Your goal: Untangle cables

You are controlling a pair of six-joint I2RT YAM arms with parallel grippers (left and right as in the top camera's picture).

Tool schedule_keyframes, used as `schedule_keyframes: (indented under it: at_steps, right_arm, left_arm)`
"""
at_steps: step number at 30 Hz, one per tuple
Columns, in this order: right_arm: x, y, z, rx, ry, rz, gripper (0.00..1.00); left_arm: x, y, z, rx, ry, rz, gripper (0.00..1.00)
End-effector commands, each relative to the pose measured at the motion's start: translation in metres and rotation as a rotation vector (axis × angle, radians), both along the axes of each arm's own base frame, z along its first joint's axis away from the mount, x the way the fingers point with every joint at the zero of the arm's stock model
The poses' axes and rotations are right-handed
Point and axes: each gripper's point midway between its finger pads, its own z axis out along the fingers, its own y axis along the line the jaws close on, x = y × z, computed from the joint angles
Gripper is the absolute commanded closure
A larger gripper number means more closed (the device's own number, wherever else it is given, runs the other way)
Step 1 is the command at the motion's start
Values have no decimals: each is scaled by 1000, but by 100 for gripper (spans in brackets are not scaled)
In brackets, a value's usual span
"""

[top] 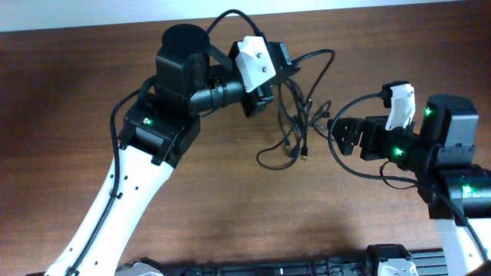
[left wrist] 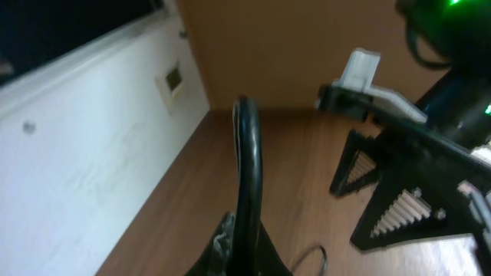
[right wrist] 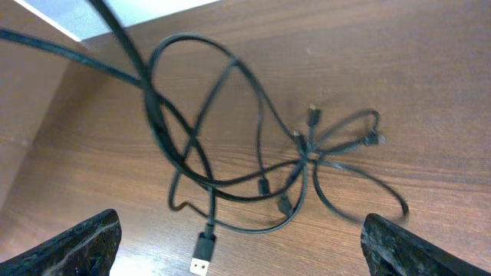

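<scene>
while the cables [right wrist: 230, 180] hang knotted in the air | left end effector [top: 258, 104] clamps one | right end effector [right wrist: 242, 234] spread wide

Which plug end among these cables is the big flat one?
The plug lowest in the right wrist view, on a loose end of the cables: broad, with a rectangular metal tip. The others are much smaller, clustered further up.
</scene>
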Motion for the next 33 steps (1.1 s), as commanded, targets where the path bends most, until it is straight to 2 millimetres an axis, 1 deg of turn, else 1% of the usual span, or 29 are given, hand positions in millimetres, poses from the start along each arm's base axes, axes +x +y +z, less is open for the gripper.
schedule_keyframes:
  at_steps: [1,3,5,8,10,11,13,14,16,19,20,25,26,28,30,32,33]
  right_arm:
    - [-6,3,17,3,-73,27,1]
    - [-7,3,23,2,-104,27,1]
    - [-7,5,29,11,-125,36,1]
    - [-7,13,38,39,-164,77,1]
    - [-6,11,39,33,-170,70,1]
    - [-4,8,38,26,-165,44,1]
    - [2,-7,33,5,-139,-59,1]
    - [6,-17,30,-10,-124,-129,1]
    - [8,-27,28,-22,-113,-193,1]
    - [10,-41,23,-53,-93,-274,1]
    - [9,-49,20,-66,-74,-325,1]
    - [-2,-86,0,-167,15,-529,1]
    - [-5,-93,-3,-185,32,-572,1]
    - [-8,-101,-5,-217,45,-606,1]
    - [-10,-104,-7,-233,54,-621,1]
    - [-11,-106,-8,-241,59,-629,1]
    - [-12,-107,-9,-243,60,-631,1]
  left_arm:
    - [-31,-6,42,-119,1,-112,100]
    - [-48,-12,55,-161,-2,-199,100]
    - [-60,-16,63,-192,6,-251,100]
    - [-77,-28,71,-216,-3,-307,100]
    - [-90,-37,72,-219,-5,-345,100]
    - [-95,-40,72,-219,-3,-360,100]
    - [-103,-45,72,-220,7,-382,100]
    - [-105,-45,73,-223,16,-384,100]
    - [-106,-42,76,-226,10,-378,100]
    - [-99,-29,89,-246,-26,-310,100]
    - [-98,-23,94,-254,-41,-293,100]
    - [-105,12,125,-297,-139,-233,100]
    - [-106,21,131,-304,-161,-213,100]
    - [-107,35,140,-313,-192,-178,100]
    - [-104,50,147,-318,-221,-137,100]
    - [-91,68,153,-324,-248,-45,100]
    - [-86,72,155,-325,-253,-19,100]
